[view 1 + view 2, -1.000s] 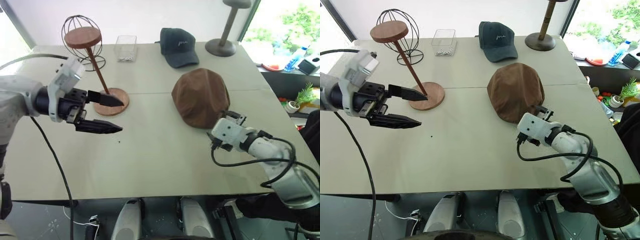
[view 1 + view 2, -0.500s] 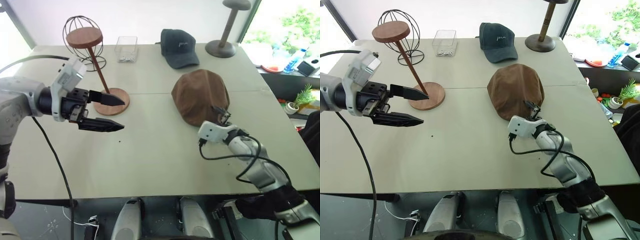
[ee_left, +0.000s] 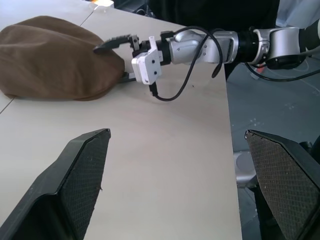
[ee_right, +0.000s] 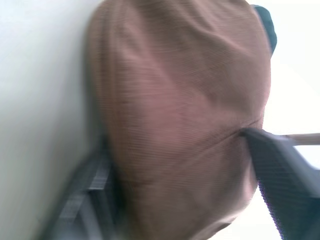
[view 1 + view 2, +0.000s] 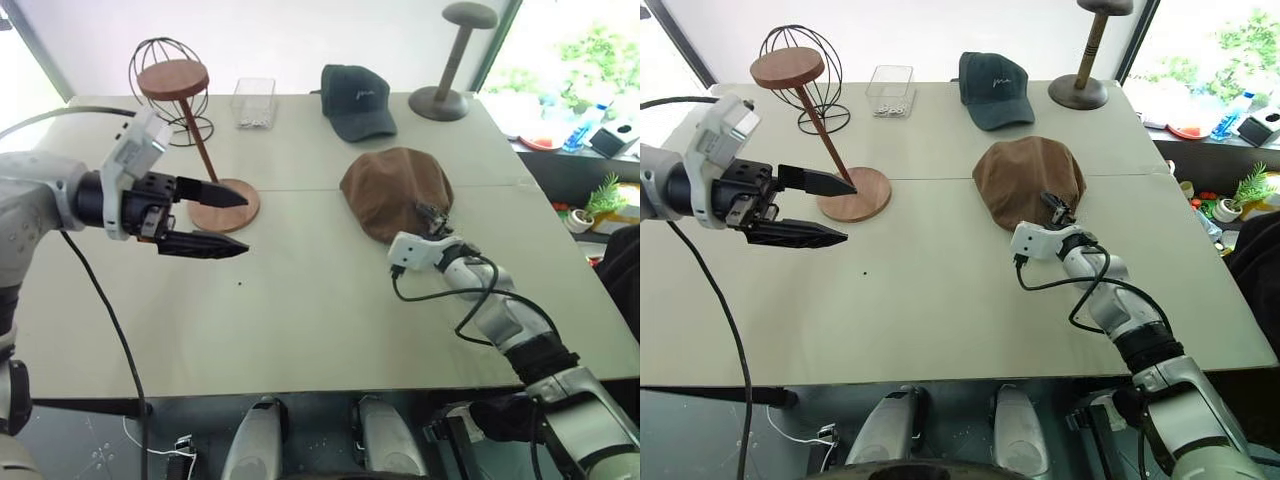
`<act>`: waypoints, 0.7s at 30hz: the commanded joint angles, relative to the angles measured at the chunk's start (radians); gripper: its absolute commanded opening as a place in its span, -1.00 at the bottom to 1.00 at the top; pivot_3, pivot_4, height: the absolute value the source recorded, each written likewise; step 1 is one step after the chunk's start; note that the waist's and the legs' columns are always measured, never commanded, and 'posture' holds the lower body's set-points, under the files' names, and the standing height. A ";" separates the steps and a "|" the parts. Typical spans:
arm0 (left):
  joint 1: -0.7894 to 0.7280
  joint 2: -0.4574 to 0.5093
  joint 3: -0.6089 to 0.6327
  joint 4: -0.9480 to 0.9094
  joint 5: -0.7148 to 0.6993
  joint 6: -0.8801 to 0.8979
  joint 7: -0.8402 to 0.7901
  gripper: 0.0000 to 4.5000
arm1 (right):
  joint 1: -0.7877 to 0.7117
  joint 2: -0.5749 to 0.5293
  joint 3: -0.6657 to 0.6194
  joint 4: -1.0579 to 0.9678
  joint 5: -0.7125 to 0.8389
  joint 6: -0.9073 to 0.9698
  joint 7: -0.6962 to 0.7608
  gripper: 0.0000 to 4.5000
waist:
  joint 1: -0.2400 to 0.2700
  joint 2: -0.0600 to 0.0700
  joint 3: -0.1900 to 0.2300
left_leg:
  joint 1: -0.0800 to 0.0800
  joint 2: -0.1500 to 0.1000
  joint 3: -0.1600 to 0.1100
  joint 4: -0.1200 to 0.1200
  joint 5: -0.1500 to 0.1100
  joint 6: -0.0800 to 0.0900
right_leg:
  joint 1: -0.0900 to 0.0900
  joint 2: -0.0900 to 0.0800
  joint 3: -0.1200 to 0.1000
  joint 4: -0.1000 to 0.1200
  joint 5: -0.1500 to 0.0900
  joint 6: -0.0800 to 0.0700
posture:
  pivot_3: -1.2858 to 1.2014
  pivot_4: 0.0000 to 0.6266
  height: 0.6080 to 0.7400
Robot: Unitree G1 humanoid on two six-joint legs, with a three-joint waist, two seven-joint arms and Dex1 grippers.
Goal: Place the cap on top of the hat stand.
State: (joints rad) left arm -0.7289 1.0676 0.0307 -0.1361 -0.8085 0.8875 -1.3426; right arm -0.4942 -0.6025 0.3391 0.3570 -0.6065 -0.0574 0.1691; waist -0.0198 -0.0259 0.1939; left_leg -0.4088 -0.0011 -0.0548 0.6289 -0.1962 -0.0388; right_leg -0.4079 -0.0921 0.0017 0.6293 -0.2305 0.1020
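Left eye view: the cap (image 5: 396,190) is brown, soft and suede-like, rounded and panelled, lying flat on the pale surface (image 5: 300,310). The right pincer (image 5: 432,215) is at the cap's near edge. In the left wrist view one black finger (image 3: 111,44) lies over the cap's rim and the other sits low against its side, so the rim is between them, though whether they have pinched it I cannot tell. The right wrist view is blurred; the cap's brown fabric (image 4: 180,115) runs between the two dark fingers and little else can be made out.

The left pincer (image 5: 225,220) hangs above the surface with its fingers wide apart, holding nothing. Just behind its upper finger stands the hat stand (image 5: 195,140), reddish-brown wood with a round disc top, thin slanted rod and round base. The upper finger partly covers that base in the eye views.
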 commanded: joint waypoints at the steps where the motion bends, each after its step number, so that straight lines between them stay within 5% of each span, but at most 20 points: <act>1: -0.032 0.006 0.047 -0.007 -0.007 0.002 0.008 1.00 | -0.012 0.011 -0.001 0.049 0.002 -0.003 0.015 -0.32 | 0.000 0.000 0.000 | 0.000 0.000 0.000 0.000 0.000 0.000 | 0.000 0.000 0.000 0.000 0.000 0.000 | 0.03 -0.52 1.00; 3: -0.031 0.005 0.050 -0.007 -0.009 0.004 0.013 1.00 | -0.013 0.010 -0.006 0.039 0.002 -0.004 0.020 -0.73 | -0.001 0.000 0.000 | 0.000 0.000 0.000 0.000 0.000 0.000 | 0.000 0.000 0.000 0.000 0.000 0.000 | 0.03 -0.52 1.00; 6: -0.024 0.005 0.062 -0.009 -0.016 0.009 0.024 1.00 | -0.003 0.004 -0.024 -0.003 0.022 -0.005 0.052 -0.98 | 0.000 0.000 0.000 | 0.000 0.000 -0.001 -0.001 0.000 0.000 | 0.000 0.000 0.000 0.000 0.000 0.000 | 0.03 -0.52 1.00; 16: 0.070 0.009 0.235 -0.059 -0.085 0.072 0.147 1.00 | -0.059 -0.044 -0.125 -0.189 0.070 0.046 0.177 -0.99 | -0.001 0.001 0.002 | -0.001 0.000 -0.001 -0.003 0.000 0.000 | -0.002 0.000 0.000 0.000 -0.001 0.001 | 0.03 -0.52 1.00; 21: 0.197 -0.001 0.487 -0.130 -0.124 0.121 0.320 1.00 | -0.315 -0.067 -0.169 -0.219 0.132 0.019 0.262 -0.99 | -0.024 0.006 0.007 | -0.001 0.000 0.000 -0.003 0.000 0.000 | -0.004 0.000 0.000 0.000 -0.001 0.001 | 0.03 -0.52 1.00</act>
State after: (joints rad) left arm -0.5362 1.0604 0.4095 -0.2371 -0.9069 0.9964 -1.0789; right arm -0.7064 -0.6530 0.2285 0.1994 -0.5105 -0.0083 0.4202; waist -0.0438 -0.0199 0.2006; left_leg -0.4101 -0.0010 -0.0553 0.6244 -0.1961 -0.0388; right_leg -0.4123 -0.0920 0.0019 0.6299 -0.2310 0.1025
